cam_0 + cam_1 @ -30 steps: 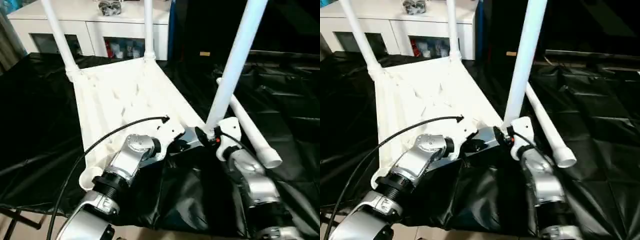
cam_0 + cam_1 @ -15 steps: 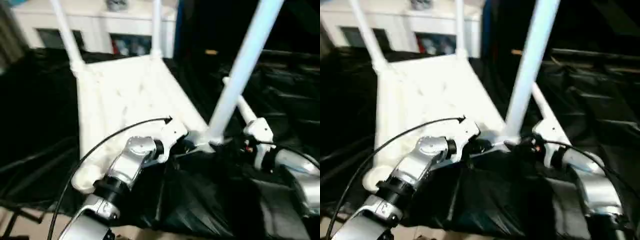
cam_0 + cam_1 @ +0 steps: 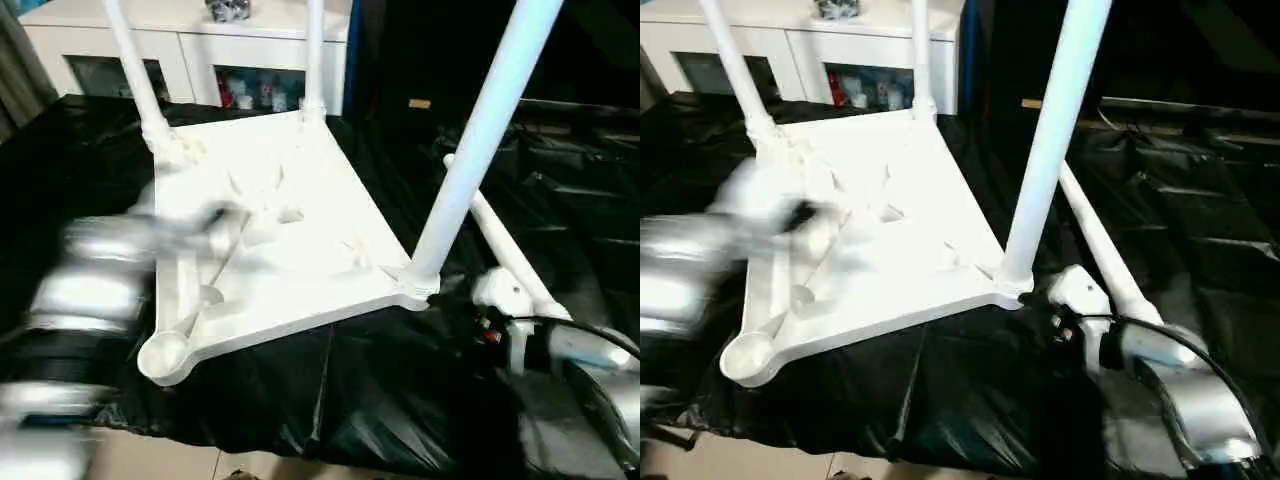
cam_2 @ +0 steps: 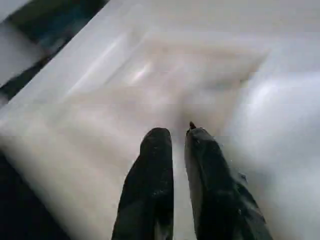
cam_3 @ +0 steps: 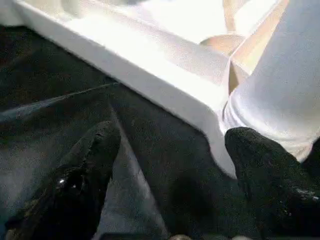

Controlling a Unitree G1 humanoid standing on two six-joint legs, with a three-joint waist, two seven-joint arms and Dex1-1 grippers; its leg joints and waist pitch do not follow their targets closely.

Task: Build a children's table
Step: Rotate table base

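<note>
The tabletop [image 3: 270, 240] is laid upside down on a black sheet [image 3: 380, 400], ribbed underside up. Three legs are seen standing in corner sockets: two at the far corners [image 3: 135, 70] [image 3: 314, 55], and one at the near corner [image 3: 480, 140] just beside the right gripper [image 5: 170, 150]. A fourth leg [image 3: 505, 255] is left lying loose on the sheet, just beyond the right gripper and behind the standing near leg. One round socket [image 3: 165, 355] at the near corner on the left side is shown empty.

The right gripper's fingers [image 5: 90, 165] are spread wide and nothing is held between them; the tabletop's edge and the base of the near leg lie just ahead of them, one fingertip close by the socket collar. The left gripper [image 4: 177, 137] is held nearly closed, a narrow gap left between its fingers, with nothing clamped; it hangs over the ribbed underside, and whether the plastic is touched cannot be told.

The task is judged to be about three quarters done. What remains, by this reading, is for the loose leg to be picked up, stood in the empty socket and screwed home, and for the table then to be turned upright.
</note>
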